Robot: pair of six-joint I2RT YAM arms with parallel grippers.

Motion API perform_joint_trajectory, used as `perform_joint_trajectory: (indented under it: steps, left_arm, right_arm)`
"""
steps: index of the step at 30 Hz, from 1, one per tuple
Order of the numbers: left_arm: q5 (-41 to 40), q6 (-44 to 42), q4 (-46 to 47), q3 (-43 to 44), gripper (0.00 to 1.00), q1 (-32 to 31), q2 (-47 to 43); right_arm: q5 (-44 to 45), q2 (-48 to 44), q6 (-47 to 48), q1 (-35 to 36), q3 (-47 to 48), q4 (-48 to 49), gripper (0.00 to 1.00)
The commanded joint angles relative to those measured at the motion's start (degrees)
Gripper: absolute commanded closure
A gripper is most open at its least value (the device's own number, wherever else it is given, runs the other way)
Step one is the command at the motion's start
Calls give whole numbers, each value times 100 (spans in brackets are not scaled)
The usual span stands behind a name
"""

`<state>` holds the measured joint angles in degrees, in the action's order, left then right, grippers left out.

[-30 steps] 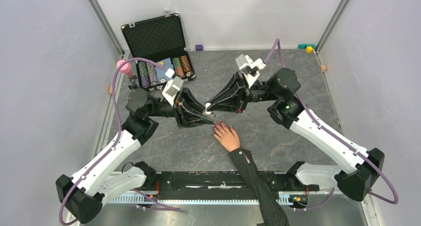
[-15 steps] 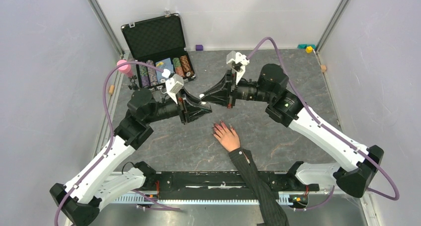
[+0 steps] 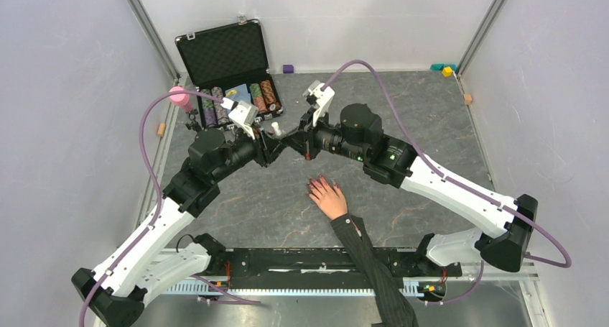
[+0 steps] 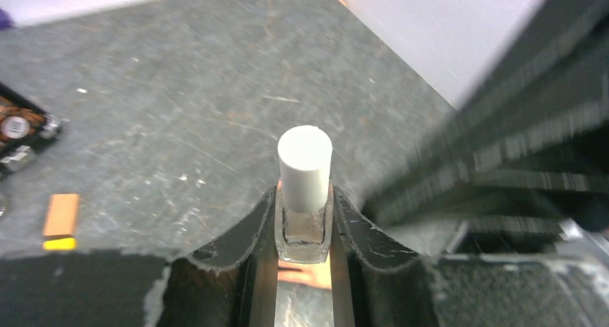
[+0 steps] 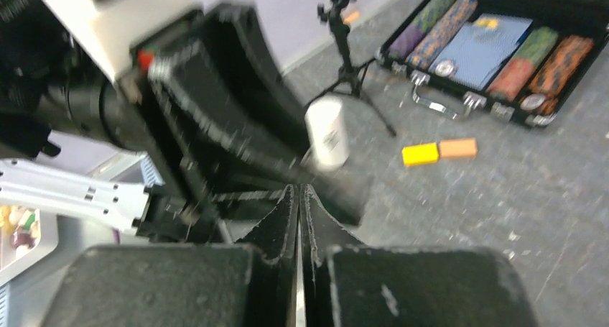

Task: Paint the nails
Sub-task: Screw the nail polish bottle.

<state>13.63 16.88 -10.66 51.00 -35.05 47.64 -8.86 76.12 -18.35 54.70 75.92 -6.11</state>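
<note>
A pale hand [image 3: 330,197] in a dark pinstriped sleeve lies flat on the table, and its reddish nails [image 3: 314,186] point to the far left. My left gripper [image 3: 270,143] [image 4: 304,230] is shut on a small clear bottle [image 4: 304,223] with a white cap [image 4: 304,165] [image 3: 276,129], held upright behind the hand. My right gripper [image 3: 289,141] [image 5: 299,194] is shut with nothing between its fingers. Its tips sit just beside the bottle cap [image 5: 327,133], apart from it. Both grippers are clear of the hand.
An open black case of poker chips [image 3: 230,75] [image 5: 495,47] lies at the far left. A small tripod with a pink top [image 3: 177,95] stands beside it. Small blocks lie about: purple [image 3: 288,68], yellow [image 3: 447,71], and a yellow and orange pair [image 5: 438,152].
Both grippers have moved back and to the left, away from the hand. The left one has carried the bottle along. The right jaws have stayed shut.
</note>
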Motion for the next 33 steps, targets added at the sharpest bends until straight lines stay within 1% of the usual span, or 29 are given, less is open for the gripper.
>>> perform_joint_trajectory:
  steps: [1, 2, 4, 6, 8, 10, 12, 14, 16, 19, 21, 23, 26, 33]
  left_arm:
    - [-403, -311, 768, 120, 98, 49, 42]
    - [-239, -321, 800, 128, 98, 50, 52]
    - [182, -385, 856, 166, 98, 44, 86]
    - [558, -381, 949, 177, 98, 44, 105]
    - [716, -364, 1025, 161, 98, 50, 65]
    - [704, -374, 1024, 165, 98, 50, 28]
    - [715, -396, 1011, 173, 98, 50, -5]
    - [953, -420, 1036, 190, 98, 48, -14]
    - [1640, -409, 1227, 200, 98, 51, -8]
    - [2953, -201, 1705, 195, 98, 46, 58]
    - [3793, 120, 2104, 176, 98, 41, 136]
    - [4272, 358, 2435, 143, 98, 50, 183]
    - [4463, 464, 2602, 120, 98, 41, 208]
    - [4628, 526, 2612, 171, 98, 36, 254]
  right_arm:
    - [551, -45, -261, 311, 207, -668, 100]
    - [545, -52, -170, 290, 299, -670, 97]
    - [443, -23, -14, 157, 583, -806, 83]
    - [285, -21, 103, -42, 804, -924, 73]
    - [121, -95, 124, -282, 871, -930, 64]
    - [-123, -236, 194, -496, 866, -897, 58]
    - [-481, -412, 250, -696, 753, -731, 51]
    - [-1075, -581, 281, -892, 522, -289, 45]
    - [-1780, -707, 383, -1010, 241, 242, 39]
    - [-2844, -851, 441, -1022, -147, 1261, 34]
    - [-3475, -932, 213, -1023, -461, 2181, 32]
    - [-3972, -950, -133, -1022, -674, 3011, 31]
    - [-4451, -823, -525, -1020, -674, 3582, 31]
    - [-5036, -522, -925, -970, -488, 3693, 33]
